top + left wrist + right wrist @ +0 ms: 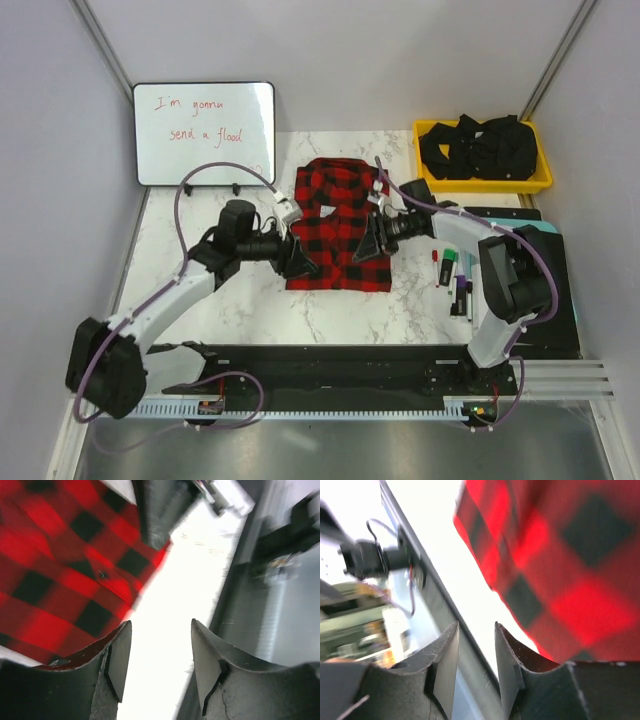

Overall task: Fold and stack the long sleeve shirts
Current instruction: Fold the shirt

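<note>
A red-and-black check flannel shirt (340,225) lies folded into a rectangle in the middle of the marble table. My left gripper (303,260) is at its left lower edge and my right gripper (372,242) is at its right edge. In the left wrist view the shirt (60,575) fills the upper left and the left gripper (157,652) is open with nothing between the jaws. In the right wrist view the shirt (560,565) fills the upper right and the right gripper (475,655) is open and empty beside the cloth's edge.
A yellow bin (482,155) with black clothing stands at the back right. A whiteboard (204,132) with red writing stands at the back left. Markers (453,272) lie right of the shirt next to a dark mat (545,290). A black rail (340,365) runs along the near edge.
</note>
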`<action>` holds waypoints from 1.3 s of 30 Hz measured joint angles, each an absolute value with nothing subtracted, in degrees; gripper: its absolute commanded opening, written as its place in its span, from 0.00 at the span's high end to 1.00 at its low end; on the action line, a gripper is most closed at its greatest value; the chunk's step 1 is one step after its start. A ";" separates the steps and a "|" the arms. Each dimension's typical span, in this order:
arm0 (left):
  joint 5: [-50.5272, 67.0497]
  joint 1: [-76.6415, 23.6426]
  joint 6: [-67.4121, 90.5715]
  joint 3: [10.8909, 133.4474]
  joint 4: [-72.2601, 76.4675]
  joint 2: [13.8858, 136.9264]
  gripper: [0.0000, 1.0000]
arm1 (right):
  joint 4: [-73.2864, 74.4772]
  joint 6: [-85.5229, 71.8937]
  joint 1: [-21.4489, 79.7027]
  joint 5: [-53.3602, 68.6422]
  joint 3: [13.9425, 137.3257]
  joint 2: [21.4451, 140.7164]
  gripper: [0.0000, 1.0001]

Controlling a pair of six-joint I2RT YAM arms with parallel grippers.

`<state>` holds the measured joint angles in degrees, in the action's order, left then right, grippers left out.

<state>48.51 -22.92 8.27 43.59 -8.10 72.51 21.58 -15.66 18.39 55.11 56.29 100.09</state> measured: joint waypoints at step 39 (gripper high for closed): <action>-3.92 -60.64 -59.05 20.43 34.54 87.57 0.98 | 18.13 0.91 25.39 43.86 88.12 126.89 0.63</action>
